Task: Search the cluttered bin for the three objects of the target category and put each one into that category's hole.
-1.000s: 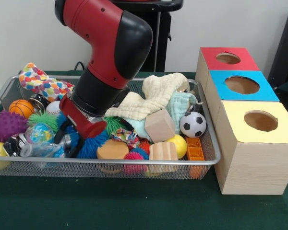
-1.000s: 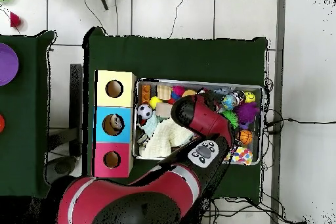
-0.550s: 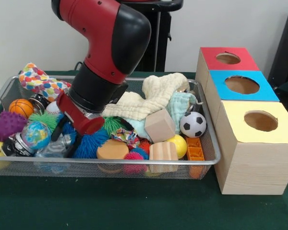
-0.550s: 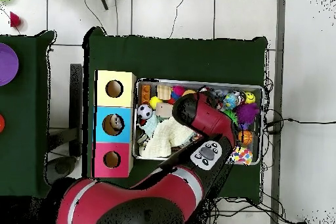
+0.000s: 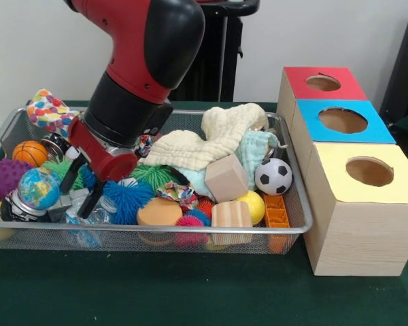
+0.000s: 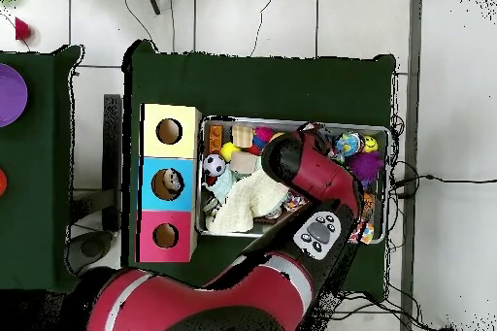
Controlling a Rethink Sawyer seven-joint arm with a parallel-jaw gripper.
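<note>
The claw [image 5: 80,193] sits low in the left part of the wire mesh bin [image 5: 296,204]. Its two black fingers [image 5: 93,197] are spread apart with a clear crinkly plastic bottle [image 5: 88,212] right under them, but honestly I can't tell if they're actually gripping it or just poking down around it. So: spread, nothing clearly held. The red and black arm [image 5: 132,75] leans in from the top left and hides a chunk of the bin behind it.

Just left of the claw there's a small blue-green globe ball [image 5: 39,188] on a dark base, touching a purple spiky ball [image 5: 3,178] at the bin's left edge. Behind those sits an orange basketball-style ball [image 5: 30,153], and a cloth with multicoloured dots [image 5: 54,115] fills the far left corner. Right of the claw is a blue fuzzy pom ball [image 5: 125,201], and next to it a round flat wooden disc [image 5: 159,212] against the front rim.

Toward the middle lies a pile of cream muslin cloth [image 5: 214,139] with a pale mint cloth [image 5: 255,153] beside it. A plain wooden cube [image 5: 226,178] leans tilted in front of them. A black-and-white mini soccer ball [image 5: 273,176] sits near the bin's right edge, with a yellow ball [image 5: 253,206] and an orange plastic block [image 5: 277,212] in front of it.

On the green counter [image 5: 190,292], just right of the bin, stands a row of three wooden boxes with round holes: yellow-topped box [image 5: 357,204], blue-topped box [image 5: 367,125], red-topped box [image 5: 302,83].
</note>
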